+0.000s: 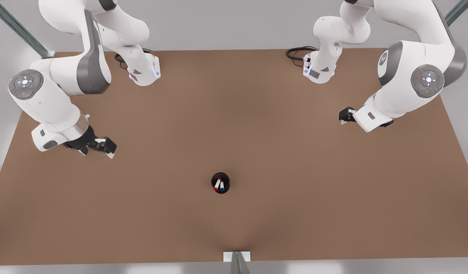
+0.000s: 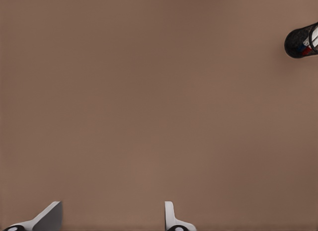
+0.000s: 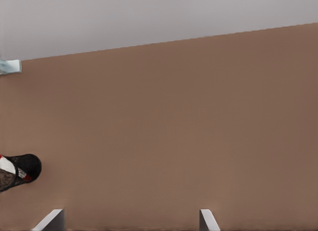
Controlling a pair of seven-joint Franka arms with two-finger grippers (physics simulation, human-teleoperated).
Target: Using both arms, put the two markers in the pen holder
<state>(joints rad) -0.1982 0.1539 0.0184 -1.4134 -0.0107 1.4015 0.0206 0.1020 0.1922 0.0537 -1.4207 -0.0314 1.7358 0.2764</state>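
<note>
Brown table: two markers inside one pen holder.

From my left wrist camera only the tips of my left gripper's pale fingers show; the frame edge cuts the rest, and it slices the small round black pen holder too. Inside the cup, the white-barrelled red-capped marker and the blue-capped marker hide their lower ends. My right gripper sits mostly behind its white wrist.
</note>
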